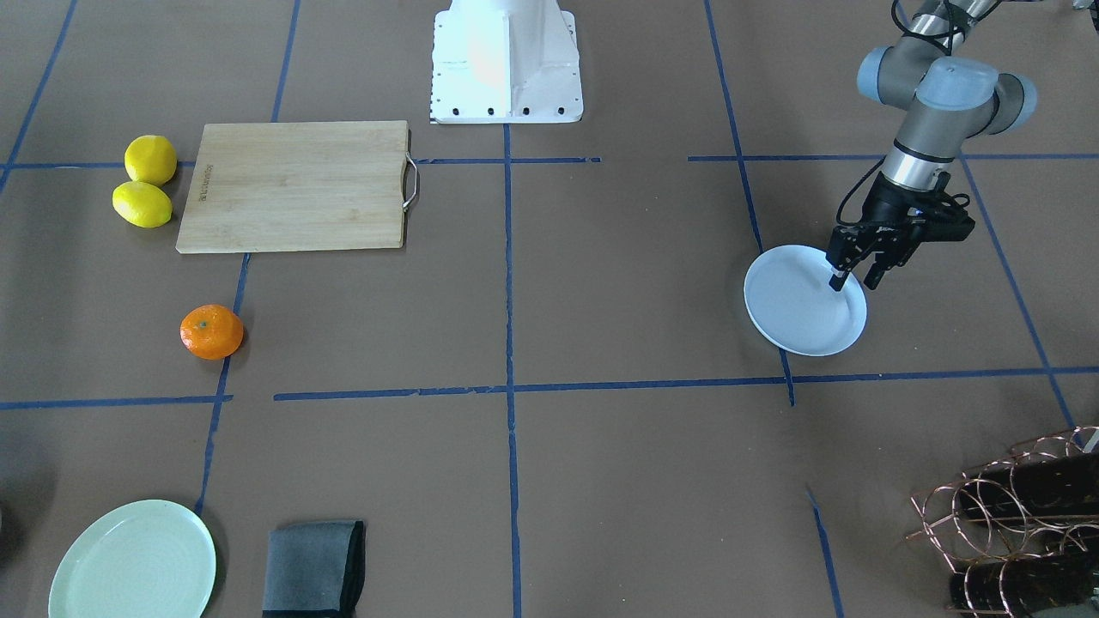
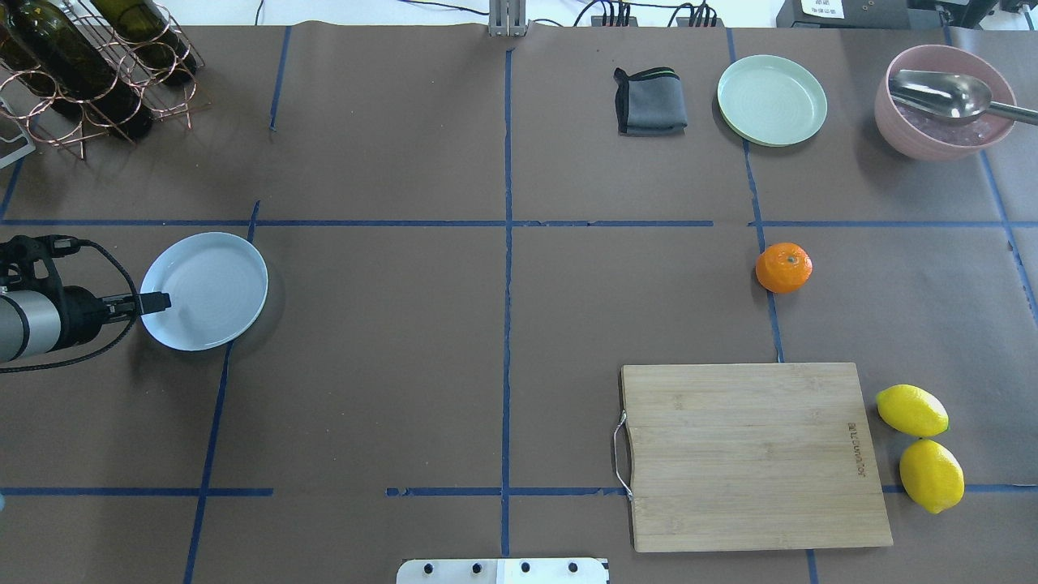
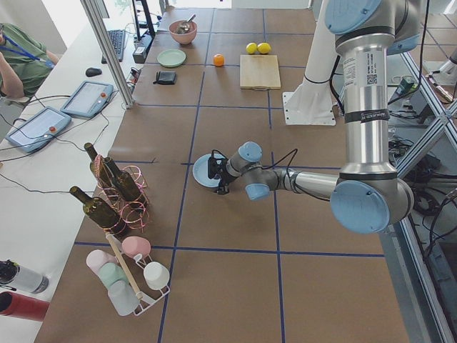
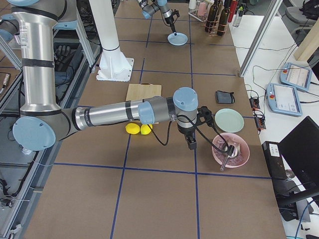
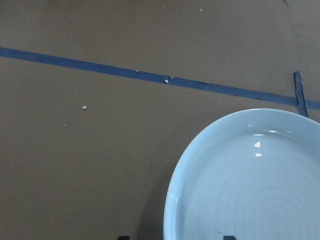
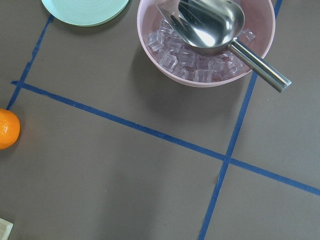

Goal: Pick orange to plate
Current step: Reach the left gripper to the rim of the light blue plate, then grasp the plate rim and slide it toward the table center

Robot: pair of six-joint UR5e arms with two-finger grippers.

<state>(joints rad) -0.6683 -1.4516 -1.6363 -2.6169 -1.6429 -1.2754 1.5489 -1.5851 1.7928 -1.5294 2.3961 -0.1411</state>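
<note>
Right tool looks empty, too small to read whether open or shut; wrist view crops orange.

Bright even o/h light, soft short shadows, sm glints on plate, pics sharp

We find bare table on every side of the orange; the cutting board lies nearer the robot's edge, the green plate and pink bowl by the far edge. Only the left gripper crowds the plate, at its rim.
</note>
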